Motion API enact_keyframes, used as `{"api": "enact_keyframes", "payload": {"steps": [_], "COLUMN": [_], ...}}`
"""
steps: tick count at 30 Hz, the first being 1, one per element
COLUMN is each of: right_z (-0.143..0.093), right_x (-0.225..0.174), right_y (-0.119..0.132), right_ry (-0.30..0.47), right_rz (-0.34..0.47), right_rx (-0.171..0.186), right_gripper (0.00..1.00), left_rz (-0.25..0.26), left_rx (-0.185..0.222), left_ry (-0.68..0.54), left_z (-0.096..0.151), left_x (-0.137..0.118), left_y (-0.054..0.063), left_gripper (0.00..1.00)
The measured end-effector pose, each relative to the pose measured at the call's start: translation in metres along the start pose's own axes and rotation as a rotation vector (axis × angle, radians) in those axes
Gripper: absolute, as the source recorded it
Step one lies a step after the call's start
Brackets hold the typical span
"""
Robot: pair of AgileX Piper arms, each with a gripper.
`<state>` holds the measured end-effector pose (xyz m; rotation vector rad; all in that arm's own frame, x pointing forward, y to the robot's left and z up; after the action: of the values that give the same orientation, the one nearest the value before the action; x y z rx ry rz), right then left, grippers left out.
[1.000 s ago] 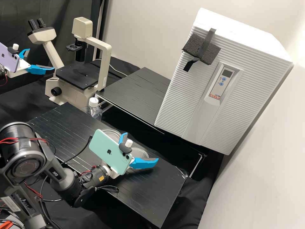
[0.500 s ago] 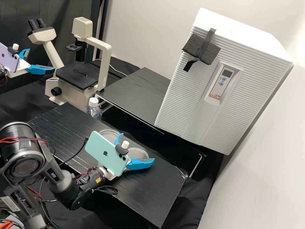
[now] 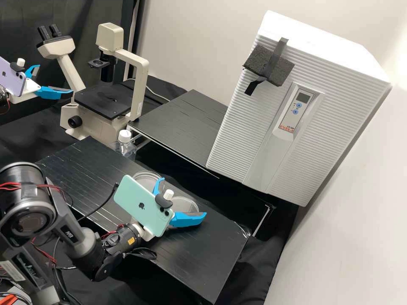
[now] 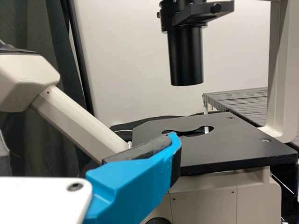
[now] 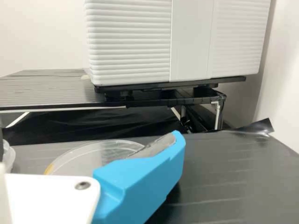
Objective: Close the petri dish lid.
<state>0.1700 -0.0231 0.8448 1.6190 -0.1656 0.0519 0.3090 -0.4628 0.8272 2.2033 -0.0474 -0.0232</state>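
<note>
"Black bench top [image 3: 203, 254] in the high view, white cabinet [image 3: 330, 110] beyond it. Where's the petri dish?"

"Towards the far edge. One clear round piece [image 3: 186, 203] lies by the right gripper [image 3: 184, 197], and a second round piece [image 3: 146, 175] shows past the phone [image 3: 142, 205]. I can't tell which is lid and which is base."

"Why set apart like that?"

"Probably to leave room to lift the lid and carry it across; I'd judge it's off. The right gripper's two fingers are spread wide, which would suit straddling a rim. I see nothing pinched."

"And the left gripper [image 3: 55, 79]?"

"Over by the microscope [image 3: 140, 89], its fingers well apart too, with nothing between them. I'd guess it's parked out of the way."

"Left wrist view?"

"One blue finger in front of the microscope's black stage [image 4: 219, 149]. Whether they touch, I can't tell, but nothing is gripped there."

"Right wrist view, then."

"A blue finger overlaps the clear round piece from this angle; contact is unclear. I'd line both fingers up around the lid's edge before closing, since thin plastic could skid or tip if nudged from one side."
</note>
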Motion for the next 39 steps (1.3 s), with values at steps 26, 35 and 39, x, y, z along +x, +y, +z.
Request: {"api": "enact_keyframes", "payload": {"steps": [26, 35, 39], "right_z": [0.013, 0.012, 0.013], "right_x": [-0.008, -0.008, -0.007], "right_y": [0.013, 0.011, 0.010], "right_ry": [-0.056, -0.044, -0.049], "right_rz": [0.035, 0.013, 0.008], "right_rx": [-0.015, -0.024, -0.020], "right_gripper": [1.00, 1.00, 1.00], "left_rz": [0.000, 0.000, 0.000], "left_rx": [0.000, 0.000, 0.000], "left_ry": [0.000, 0.000, 0.000], "left_z": [0.000, 0.000, 0.000], "left_x": [0.000, 0.000, 0.000], "left_y": [0.000, 0.000, 0.000], "left_gripper": [1.00, 1.00, 1.00]}}
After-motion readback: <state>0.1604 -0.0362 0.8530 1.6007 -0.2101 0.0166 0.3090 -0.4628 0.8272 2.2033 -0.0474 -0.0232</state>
